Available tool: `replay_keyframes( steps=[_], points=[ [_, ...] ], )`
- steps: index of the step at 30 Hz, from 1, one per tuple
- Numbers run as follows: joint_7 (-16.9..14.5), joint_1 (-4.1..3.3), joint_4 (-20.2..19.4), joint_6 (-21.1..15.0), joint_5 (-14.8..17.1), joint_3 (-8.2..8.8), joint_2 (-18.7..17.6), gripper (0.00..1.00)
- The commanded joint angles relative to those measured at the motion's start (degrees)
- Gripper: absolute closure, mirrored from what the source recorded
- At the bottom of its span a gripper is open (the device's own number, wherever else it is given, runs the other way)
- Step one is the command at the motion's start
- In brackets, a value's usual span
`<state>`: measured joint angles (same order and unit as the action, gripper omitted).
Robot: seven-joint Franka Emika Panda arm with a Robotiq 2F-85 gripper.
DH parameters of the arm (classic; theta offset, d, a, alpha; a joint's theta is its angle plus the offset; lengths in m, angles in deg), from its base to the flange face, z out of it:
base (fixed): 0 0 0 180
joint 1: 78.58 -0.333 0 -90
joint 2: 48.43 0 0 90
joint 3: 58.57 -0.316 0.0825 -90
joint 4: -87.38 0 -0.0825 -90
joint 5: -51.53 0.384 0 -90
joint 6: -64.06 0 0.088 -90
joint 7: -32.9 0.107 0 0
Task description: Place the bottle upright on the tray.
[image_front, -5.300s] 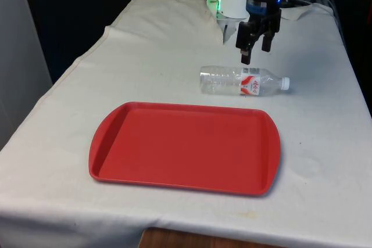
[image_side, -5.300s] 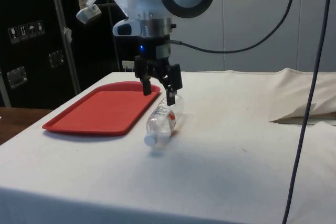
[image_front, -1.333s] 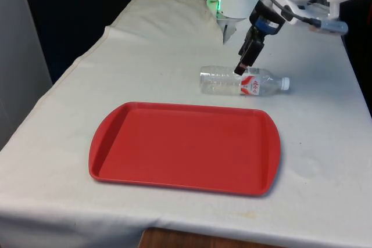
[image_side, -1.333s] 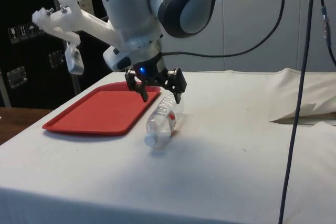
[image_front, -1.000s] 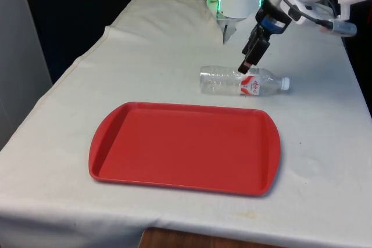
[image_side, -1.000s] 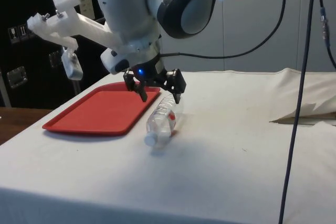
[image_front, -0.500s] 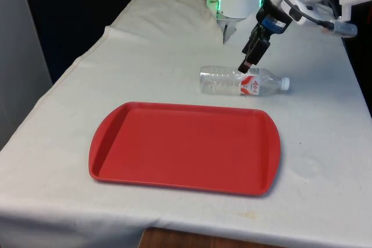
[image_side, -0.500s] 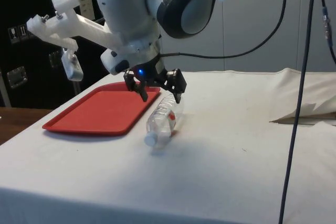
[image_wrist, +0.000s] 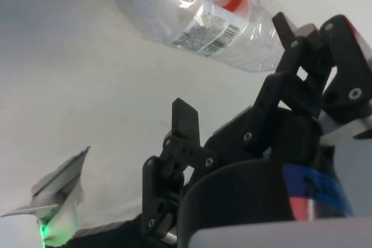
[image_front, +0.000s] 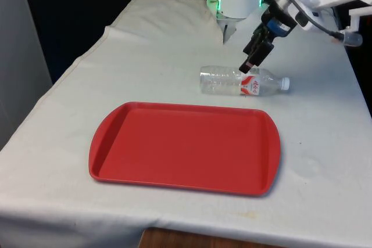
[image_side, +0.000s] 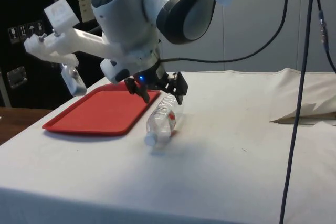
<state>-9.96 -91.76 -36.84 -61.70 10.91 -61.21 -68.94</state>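
A clear plastic bottle with a red-and-white label and a white cap lies on its side on the white cloth, cap toward the front view's right, just beyond the red tray. The bottle also lies beside the tray in the side view. My gripper hovers tilted just above the bottle's labelled middle, open, with nothing between its fingers. From the wrist, the bottle lies close beyond the spread fingertips, apart from them.
The white cloth rucks into a fold at the far side of the table. Bare cloth stretches to the front view's left of the bottle. The table's front edge runs just below the tray.
The wrist has tilted over from pointing straight down, and the arm's upper part has swung toward the front view's right. The gripper tip has stayed over the bottle's label; bottle and tray are unmoved.
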Motion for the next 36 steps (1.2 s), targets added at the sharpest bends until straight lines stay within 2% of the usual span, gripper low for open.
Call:
replay_keyframes(
  steps=[1, 4, 5, 6, 12, 13, 14, 21, 22, 23, 32, 33, 34, 36],
  points=[
    [1.15, -0.46, 0.57, 0.86, -1.09, 0.17, -0.52, 0.00],
    [1.89, -0.52, 1.09, 1.89, -1.89, -0.23, -1.03, 0.00],
    [1.26, 0.00, 0.69, 1.38, -1.26, -0.57, -0.74, 0.00],
    [2.12, -0.46, 1.26, 2.23, -2.12, -0.40, -1.20, 0.00],
    [4.13, -0.57, 2.69, 4.87, -4.01, -1.26, -2.58, 0.00],
    [3.55, -0.11, 2.35, 4.41, -3.50, -1.60, -2.35, 0.00],
    [4.41, -0.63, 2.86, 5.21, -4.30, -1.38, -2.81, 0.00],
    [6.82, -0.74, 4.41, 8.31, -6.36, -2.58, -4.41, 0.00],
    [6.07, -0.23, 3.95, 7.56, -5.67, -2.81, -3.95, 0.00],
    [7.16, -0.80, 4.58, 8.71, -6.59, -2.75, -4.64, 0.00],
    [10.49, -1.15, 6.70, 13.29, -8.77, -4.64, -7.22, 0.00],
    [9.91, -0.63, 6.30, 12.72, -8.31, -4.93, -6.82, 0.00],
    [10.77, -1.15, 6.93, 13.75, -8.94, -4.87, -7.45, 0.00],
    [11.40, -1.20, 7.45, 14.55, -9.40, -5.21, -8.02, 0.00]
  ],
)
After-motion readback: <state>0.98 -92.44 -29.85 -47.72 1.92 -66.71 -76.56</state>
